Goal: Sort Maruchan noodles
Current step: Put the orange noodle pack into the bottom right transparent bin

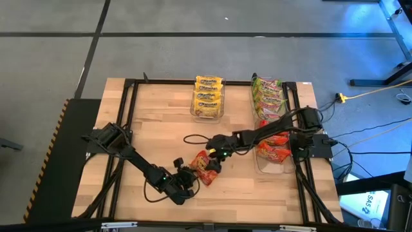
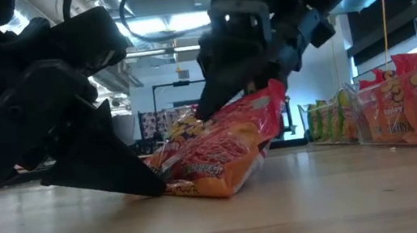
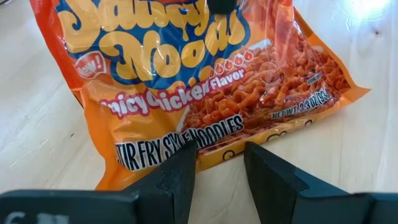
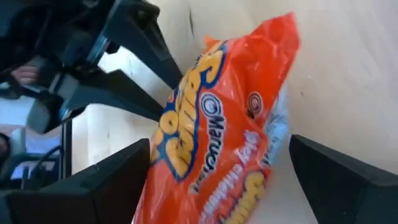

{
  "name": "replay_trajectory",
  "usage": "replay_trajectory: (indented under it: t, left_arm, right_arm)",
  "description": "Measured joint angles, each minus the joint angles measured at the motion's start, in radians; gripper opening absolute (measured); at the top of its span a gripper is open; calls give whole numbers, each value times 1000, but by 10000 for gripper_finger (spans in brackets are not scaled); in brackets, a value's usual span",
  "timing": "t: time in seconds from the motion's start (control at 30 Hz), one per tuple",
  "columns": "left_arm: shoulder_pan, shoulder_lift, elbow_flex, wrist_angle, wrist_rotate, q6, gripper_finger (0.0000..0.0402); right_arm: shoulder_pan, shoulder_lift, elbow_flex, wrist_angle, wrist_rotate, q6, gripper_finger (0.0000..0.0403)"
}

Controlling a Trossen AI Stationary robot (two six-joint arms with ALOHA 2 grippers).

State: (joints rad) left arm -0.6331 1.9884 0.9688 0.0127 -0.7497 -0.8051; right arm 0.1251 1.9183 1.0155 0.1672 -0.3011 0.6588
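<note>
Low on bare wood, left gripper (image 3: pixel 214 165) half-parted at label edge of red-orange packet (image 3: pixel 205 87), raised end tilted toward wide-open right gripper (image 4: pixel 217 180) straddling it.

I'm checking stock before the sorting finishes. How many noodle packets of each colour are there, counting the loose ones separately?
Yellow packets: 4
Green packets: 4
Red-orange packets in a bin: 3
Loose red-orange packets on the table: 1
Total: 12
The binned packets overlap, so those counts are approximate.
</note>
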Motion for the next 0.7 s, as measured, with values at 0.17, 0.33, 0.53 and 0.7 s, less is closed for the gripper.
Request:
replay_trajectory:
  t: [0.17,0.33,0.53,0.7]
  left_arm:
    - [2,0,-1,4,0,4,133]
    - [3,1,-1,11,1,4,133]
    - [3,2,-1,11,-12,5,133]
    - [3,-2,-1,10,-23,12,133]
  right_arm:
    - [20,53,2,51,29,38,353]
    - [27,90,3,147,3,42,347]
    - [28,93,1,168,-6,44,276]
    - [28,93,1,166,-4,29,199]
